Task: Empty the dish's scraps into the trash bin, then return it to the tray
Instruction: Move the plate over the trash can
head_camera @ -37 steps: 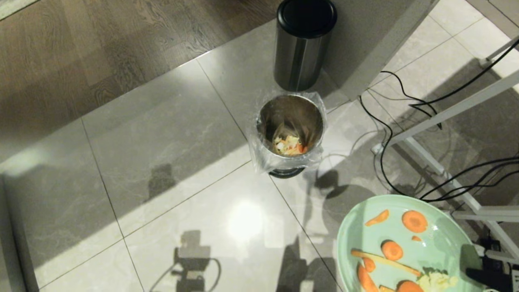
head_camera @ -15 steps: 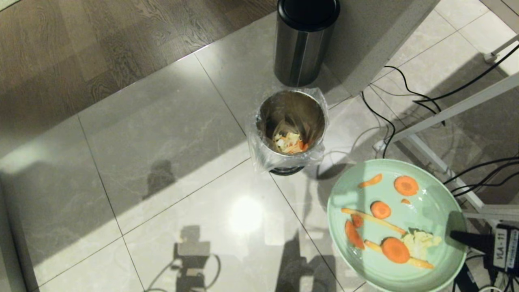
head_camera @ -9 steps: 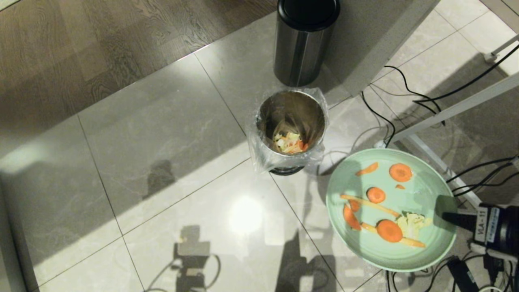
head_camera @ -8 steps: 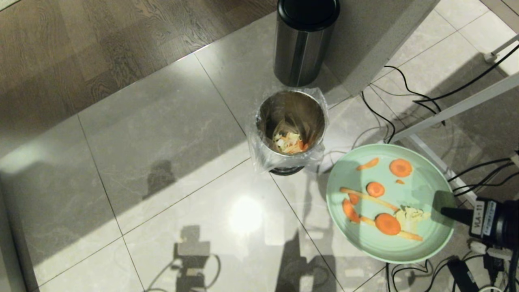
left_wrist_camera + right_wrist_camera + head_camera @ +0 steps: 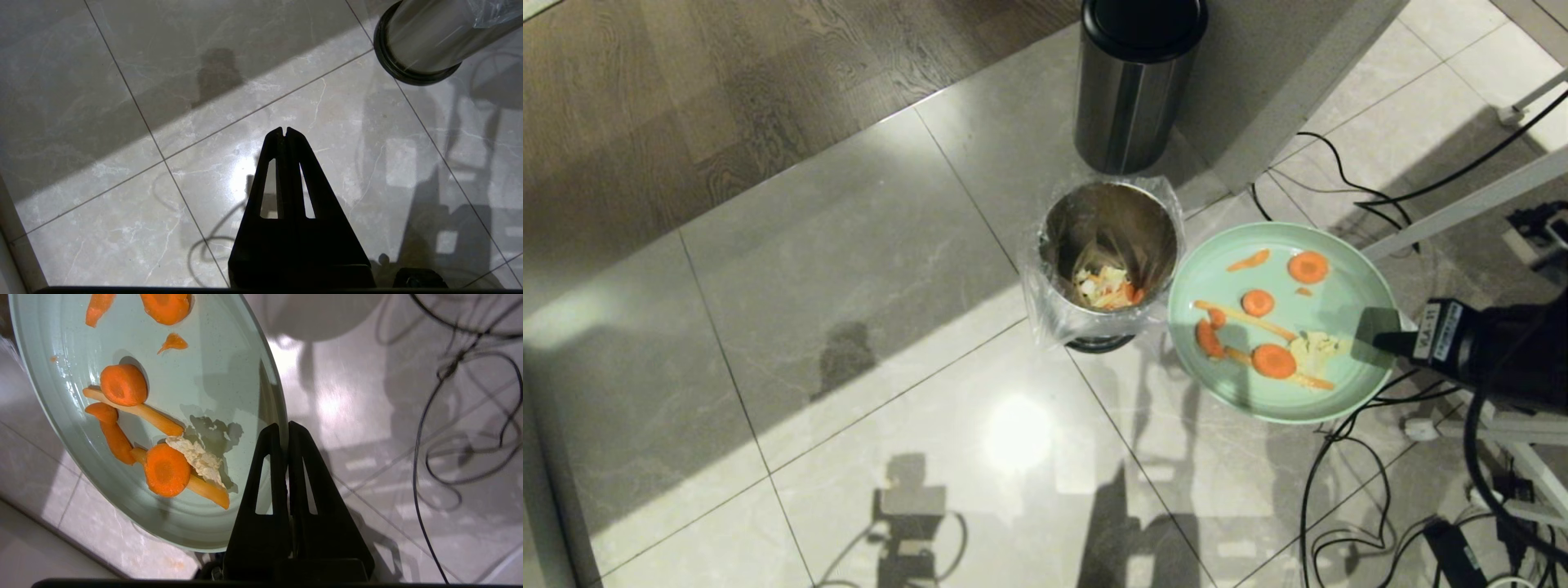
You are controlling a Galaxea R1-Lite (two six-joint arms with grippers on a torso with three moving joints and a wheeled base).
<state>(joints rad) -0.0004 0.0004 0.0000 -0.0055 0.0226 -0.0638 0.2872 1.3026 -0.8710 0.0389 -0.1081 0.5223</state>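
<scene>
Head view: right gripper (image 5: 1380, 341) comes in from the right edge, fingers clamped nearly together on the rim of the dish (image 5: 1339, 286), pinching its right-hand side. Dish is carried in the air above the tiled floor (image 5: 849, 269), roughly level, its left edge just beside the trash bin (image 5: 1109, 253), appearing to meet the bag liner's rim from this angle; can't tell if they touch. Scraps (image 5: 1272, 360) lie on the dish: carrot rounds, carrot sticks, plus a pale veg piece next to the gripper side. Bin already has some food bits at the bottom.

Right wrist view confirms: both fingers (image 5: 269, 465) closed w/ the dish rim between them, one above, one below; scraps (image 5: 165, 469) spread across the plate's inner face.

Left gripper (image 5: 284, 131) hangs over bare floor, fingers pressed together, holding nothing; the bin's base shows at the corner of its view.

Vs. a sec ago: dish has moved up-frame and left, from low right of the bin to right alongside it. More of the right arm is now in view. Scraps keep about the same layout on the plate. Bin, black-topped bin (image 5: 1139, 82) and cables (image 5: 1339, 490) unchanged; camera hasn't shifted over that sec.
</scene>
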